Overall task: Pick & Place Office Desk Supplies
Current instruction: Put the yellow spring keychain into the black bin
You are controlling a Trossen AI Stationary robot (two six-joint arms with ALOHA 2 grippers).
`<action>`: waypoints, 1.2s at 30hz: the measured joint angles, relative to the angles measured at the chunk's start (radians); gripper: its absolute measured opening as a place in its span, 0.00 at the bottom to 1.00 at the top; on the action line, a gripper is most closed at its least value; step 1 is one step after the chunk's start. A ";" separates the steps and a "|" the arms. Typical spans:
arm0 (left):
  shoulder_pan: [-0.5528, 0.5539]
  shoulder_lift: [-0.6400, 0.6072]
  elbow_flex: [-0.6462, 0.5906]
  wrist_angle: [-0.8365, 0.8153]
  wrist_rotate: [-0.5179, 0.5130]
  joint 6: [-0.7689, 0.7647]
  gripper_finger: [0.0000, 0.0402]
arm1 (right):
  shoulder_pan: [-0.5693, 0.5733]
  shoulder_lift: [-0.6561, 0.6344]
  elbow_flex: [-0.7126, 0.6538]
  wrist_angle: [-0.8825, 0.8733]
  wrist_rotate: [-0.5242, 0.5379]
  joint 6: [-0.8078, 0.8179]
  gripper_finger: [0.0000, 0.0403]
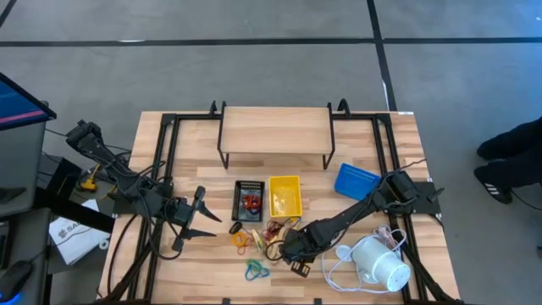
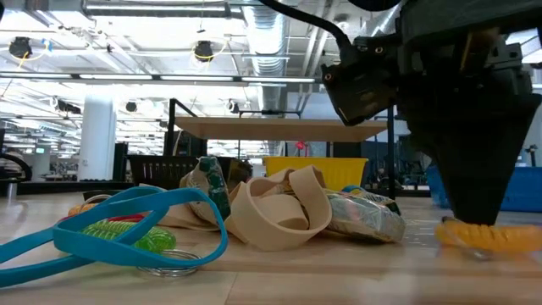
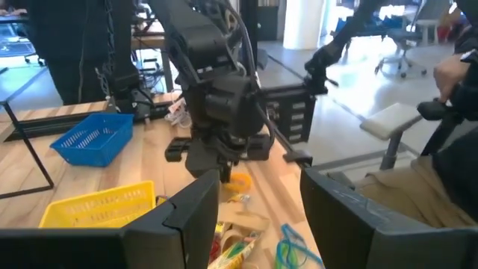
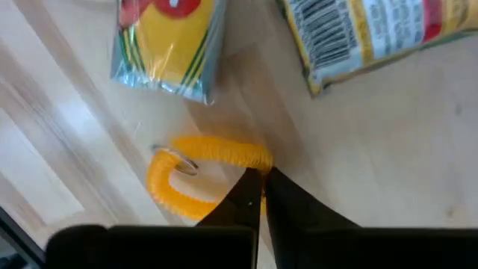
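A yellow spiral coil loop (image 4: 202, 161) with a small metal ring lies on the wooden table; it also shows in the low view (image 2: 489, 237). My right gripper (image 4: 258, 183) points straight down at one end of that loop and is shut on it. It stands by the pile of loose supplies (image 1: 267, 237) in front of the trays. My left gripper (image 1: 207, 219) waits open above the table's left part, holding nothing. A tan band (image 2: 279, 212), a blue band (image 2: 110, 222), a green coil (image 2: 127, 233) and wrapped packets (image 2: 364, 216) lie in the pile. My right gripper pinches the yellow coil's strand (image 4: 250, 158) at one end of the loop between its two fingertips. The fingers come from above, pointing down. The loop lies flat on the table, its other end (image 4: 158, 183) and its ring spread out beside the fingers.
A black mesh tray (image 1: 238, 202), a yellow tray (image 1: 284, 180) and a blue tray (image 1: 356, 180) stand mid-table. A wooden riser shelf (image 1: 275, 131) stands behind them. A white cylinder with a cord (image 1: 379, 264) sits at the near right. Two packets (image 4: 168, 45) (image 4: 388, 33) lie close to the coil.
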 joint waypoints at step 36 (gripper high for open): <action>0.389 0.501 -0.238 1.201 0.121 -0.541 0.64 | -0.144 -0.095 0.592 -0.117 0.967 -0.950 0.00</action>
